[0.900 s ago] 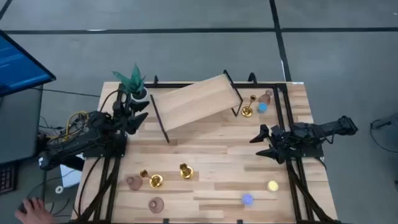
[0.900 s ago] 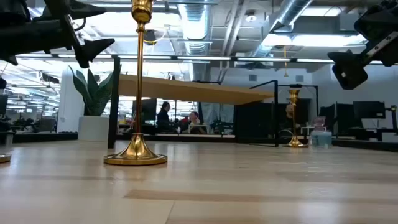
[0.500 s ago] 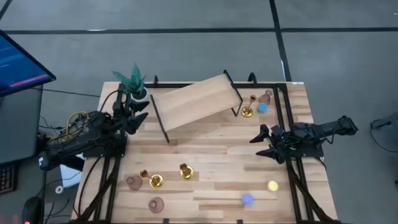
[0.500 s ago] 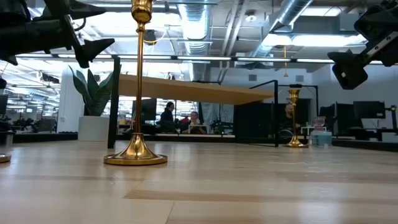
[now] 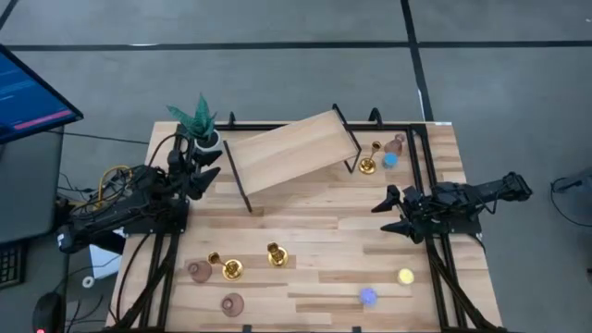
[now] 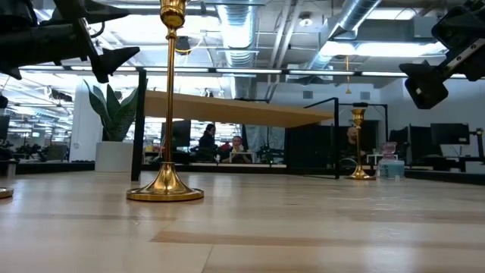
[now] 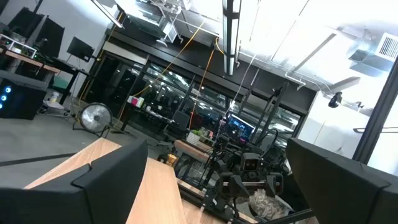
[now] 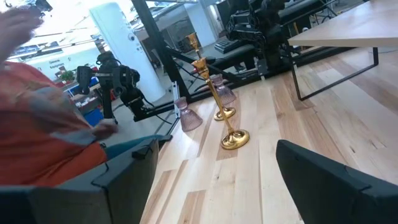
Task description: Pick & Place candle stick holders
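Observation:
Two gold candlesticks (image 5: 230, 268) (image 5: 277, 254) stand on their round bases near the table's front left, with two pink holders (image 5: 199, 271) (image 5: 231, 303) beside them. A third gold candlestick (image 5: 368, 166) and another pink holder (image 5: 396, 143) stand at the far right, next to the wooden riser (image 5: 291, 153). My left gripper (image 5: 215, 162) hangs open at the left by the plant, above the table. My right gripper (image 5: 379, 218) hangs open at the right, pointing toward the table's middle. The right wrist view shows the near pair of candlesticks (image 8: 233, 134) (image 8: 221, 109).
A green potted plant (image 5: 199, 120) stands at the far left corner. A blue light (image 5: 389, 159) lies by the far candlestick; a yellow light (image 5: 405, 276) and a blue one (image 5: 368, 296) lie near the front right. A person's orange sleeve (image 8: 43, 130) shows beyond the table.
Both arms have kept still. A person's hand that showed off the table's near left corner has gone out of the high view.

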